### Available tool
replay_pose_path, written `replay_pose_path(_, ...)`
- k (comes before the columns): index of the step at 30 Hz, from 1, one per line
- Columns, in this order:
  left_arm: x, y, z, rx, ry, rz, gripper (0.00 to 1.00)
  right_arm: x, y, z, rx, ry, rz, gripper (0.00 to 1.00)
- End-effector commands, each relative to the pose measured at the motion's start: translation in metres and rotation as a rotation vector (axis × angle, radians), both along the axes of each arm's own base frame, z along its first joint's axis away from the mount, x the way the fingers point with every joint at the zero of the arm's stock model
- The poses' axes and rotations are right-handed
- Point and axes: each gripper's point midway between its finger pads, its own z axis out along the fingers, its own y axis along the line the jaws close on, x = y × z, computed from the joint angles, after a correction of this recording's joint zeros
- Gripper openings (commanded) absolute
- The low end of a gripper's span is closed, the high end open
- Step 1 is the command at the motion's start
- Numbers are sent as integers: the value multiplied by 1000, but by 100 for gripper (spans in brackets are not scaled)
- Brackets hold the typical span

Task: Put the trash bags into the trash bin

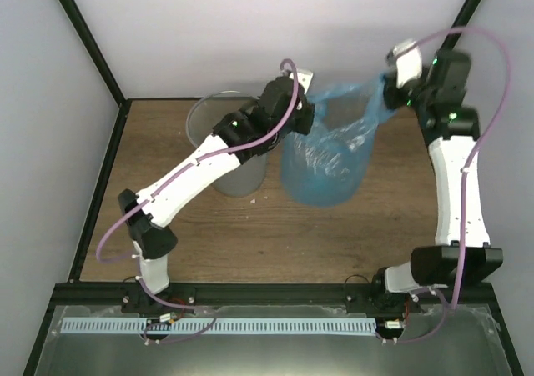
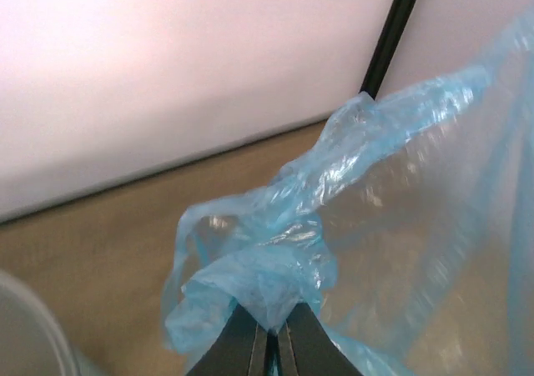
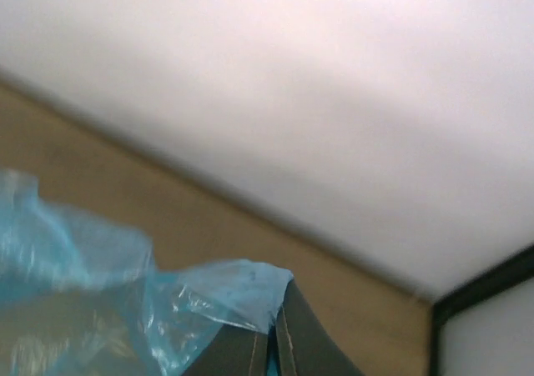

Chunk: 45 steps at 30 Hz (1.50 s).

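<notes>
Top external view: your left gripper (image 1: pixel 307 101) and right gripper (image 1: pixel 386 88) each pinch a corner of the trash bag (image 1: pixel 325 167), its mouth stretched left to right, hanging just right of the trash bin (image 1: pixel 239 176); your left arm is nearer.

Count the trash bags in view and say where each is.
1. The trash bag hangs between the left claw and right claw, both shut on its rim, beside the trash bin. Another could be hidden inside it.
</notes>
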Motion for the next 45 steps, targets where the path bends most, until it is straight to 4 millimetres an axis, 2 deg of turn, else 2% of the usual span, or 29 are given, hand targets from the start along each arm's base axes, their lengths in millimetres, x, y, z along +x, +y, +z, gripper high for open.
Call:
replay_pose_path(1, -36, 16, 140, -110, -234, -86, 4, -48, 0, 196, -14, -429, -6, 1)
replay_pose_path(3, -59, 26, 186, -188, -353, -114, 4, -93, 9, 253, -25, -615, 29, 1)
replay_pose_path(4, -73, 29, 208, -226, -427, -142, 4, -111, 12, 266, -38, -677, 46, 1)
replay_pose_path(5, -87, 31, 220, -245, -478, -172, 4, -128, 15, 272, -48, -727, 58, 1)
replay_pose_path(6, -97, 30, 222, -248, -510, -192, 4, -138, 16, 271, -57, -756, 60, 1)
replay_pose_path(7, -105, 31, 223, -255, -530, -198, 5, -139, 16, 259, -62, -759, 59, 1)
replay_pose_path(8, -105, 27, 214, -248, -526, -204, 4, -140, 16, 246, -69, -758, 58, 1)
replay_pose_path(10, -92, 15, 178, -199, -484, -183, 4, -117, 11, 195, -81, -675, 40, 1)
replay_pose_path(11, -82, 3, 145, -150, -445, -170, 4, -98, 5, 160, -87, -609, 16, 1)
replay_pose_path(13, -64, -21, 57, -7, -344, -175, 4, -60, -7, 63, -119, -411, -31, 1)
replay_pose_path(14, -60, -31, 6, 71, -266, -189, 4, -50, -10, 8, -140, -282, -28, 1)
replay_pose_path(15, -66, -36, -30, 121, -194, -208, 4, -51, -8, -39, -152, -164, -2, 1)
replay_pose_path(16, -79, -39, -52, 153, -139, -234, 4, -63, 0, -73, -146, -66, 58, 1)
replay_pose_path(17, -98, -41, -65, 168, -118, -256, 4, -85, 13, -102, -141, 4, 142, 1)
replay_pose_path(18, -126, -46, -68, 168, -130, -292, 4, -117, 28, -102, -141, -20, 241, 1)
replay_pose_path(20, -166, -47, -71, 154, -151, -360, 4, -175, 53, -102, -164, -89, 407, 1)
replay_pose_path(21, -182, -47, -71, 149, -148, -399, 4, -201, 60, -98, -187, -141, 460, 1)
replay_pose_path(23, -202, -43, -78, 162, -116, -440, 4, -237, 67, -92, -240, -234, 502, 1)
replay_pose_path(25, -217, -42, -79, 156, -92, -477, 4, -256, 69, -89, -286, -283, 518, 1)
replay_pose_path(28, -226, -41, -74, 121, -75, -509, 4, -260, 67, -95, -290, -232, 514, 1)
replay_pose_path(30, -221, -37, -65, 97, -94, -473, 4, -252, 64, -93, -261, -189, 493, 1)
replay_pose_path(34, -185, -29, -32, 15, -113, -325, 4, -208, 49, -74, -175, -134, 351, 1)
replay_pose_path(37, -131, -18, -13, -44, -69, -196, 4, -156, 29, -52, -124, -115, 198, 1)
replay_pose_path(39, -90, -13, -11, -61, -42, -133, 4, -108, 13, -47, -94, -50, 96, 1)
replay_pose_path(40, -73, -11, -7, -66, -44, -114, 4, -89, 6, -28, -86, -60, 54, 1)
replay_pose_path(42, -41, -7, 9, -52, -81, -66, 4, -51, -5, -6, -69, -41, -9, 1)
replay_pose_path(44, -23, -5, 45, -50, -147, -34, 4, -24, -10, 37, -50, -78, -34, 1)
replay_pose_path(45, -22, -6, 70, -62, -189, -42, 4, -20, -9, 67, -39, -121, -33, 1)
